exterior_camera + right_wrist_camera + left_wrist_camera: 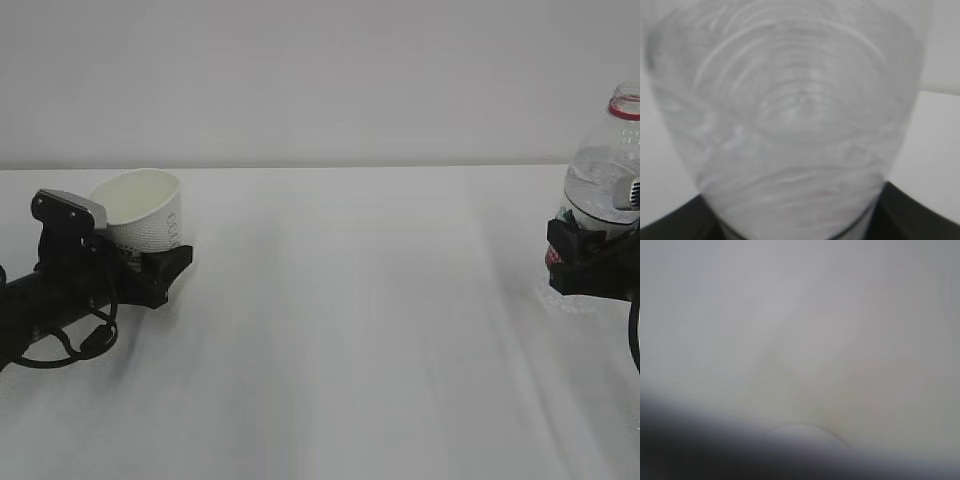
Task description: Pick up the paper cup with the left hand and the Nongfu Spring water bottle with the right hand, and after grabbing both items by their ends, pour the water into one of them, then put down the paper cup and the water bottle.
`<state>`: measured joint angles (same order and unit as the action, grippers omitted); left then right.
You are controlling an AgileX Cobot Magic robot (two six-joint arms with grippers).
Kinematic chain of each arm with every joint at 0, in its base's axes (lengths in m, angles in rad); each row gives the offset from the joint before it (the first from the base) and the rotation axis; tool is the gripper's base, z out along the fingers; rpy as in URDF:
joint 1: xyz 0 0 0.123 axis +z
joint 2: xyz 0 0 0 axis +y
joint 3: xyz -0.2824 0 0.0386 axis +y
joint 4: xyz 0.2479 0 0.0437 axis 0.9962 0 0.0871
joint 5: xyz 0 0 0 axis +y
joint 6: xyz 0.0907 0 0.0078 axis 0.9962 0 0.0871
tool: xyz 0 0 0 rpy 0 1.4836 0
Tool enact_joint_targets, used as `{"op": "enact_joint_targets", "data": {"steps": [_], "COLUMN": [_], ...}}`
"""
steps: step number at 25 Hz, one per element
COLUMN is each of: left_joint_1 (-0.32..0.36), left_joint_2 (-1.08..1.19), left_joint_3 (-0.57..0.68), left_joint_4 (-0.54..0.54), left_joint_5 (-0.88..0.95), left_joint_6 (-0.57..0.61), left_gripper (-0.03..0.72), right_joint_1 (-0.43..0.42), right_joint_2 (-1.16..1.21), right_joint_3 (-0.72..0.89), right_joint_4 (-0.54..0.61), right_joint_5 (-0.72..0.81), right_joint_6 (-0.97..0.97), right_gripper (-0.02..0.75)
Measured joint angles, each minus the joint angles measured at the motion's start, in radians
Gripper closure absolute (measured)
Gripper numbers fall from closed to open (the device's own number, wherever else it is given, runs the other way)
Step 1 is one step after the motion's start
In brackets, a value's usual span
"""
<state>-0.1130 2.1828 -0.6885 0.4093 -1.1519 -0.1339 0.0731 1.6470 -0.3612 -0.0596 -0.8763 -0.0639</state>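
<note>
The left hand (150, 268) grips a tilted paper cup (145, 215) at its base; the right hand (590, 262) clasps an uncapped Nongfu Spring water bottle (606, 165) upright above a white table (360, 330).

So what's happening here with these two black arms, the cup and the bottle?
It's a two-armed robot working at a white table. The left end effector is closed around a white paper cup, which tilts to the left. Far to the right, the right end effector grips a clear water bottle around its middle, upright with its cap off. The two are wide apart, so no pouring is happening now. The left wrist view is too blurred to add anything.
</note>
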Motion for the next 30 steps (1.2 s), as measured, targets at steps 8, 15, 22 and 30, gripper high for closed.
{"op": "enact_joint_targets", "data": {"steps": [8,15,22,30], "left_joint_1": [0.000,-0.080,-0.198,-0.269], "left_joint_2": [0.000,-0.011,-0.011,-0.011], "left_joint_3": [0.000,0.000,0.000,0.000], "left_joint_4": [0.123,0.162,0.163,0.163], "left_joint_5": [0.000,0.000,0.000,0.000], "left_joint_6": [-0.028,-0.030,-0.030,-0.031], "left_gripper": [0.160,0.160,0.160,0.160], "right_joint_1": [0.000,0.000,0.000,0.000], "right_joint_2": [0.000,0.000,0.000,0.000], "right_joint_3": [0.000,0.000,0.000,0.000], "right_joint_4": [0.000,0.000,0.000,0.000], "right_joint_5": [0.000,0.000,0.000,0.000], "right_joint_6": [0.000,0.000,0.000,0.000], "right_gripper": [0.316,0.316,0.316,0.316]}}
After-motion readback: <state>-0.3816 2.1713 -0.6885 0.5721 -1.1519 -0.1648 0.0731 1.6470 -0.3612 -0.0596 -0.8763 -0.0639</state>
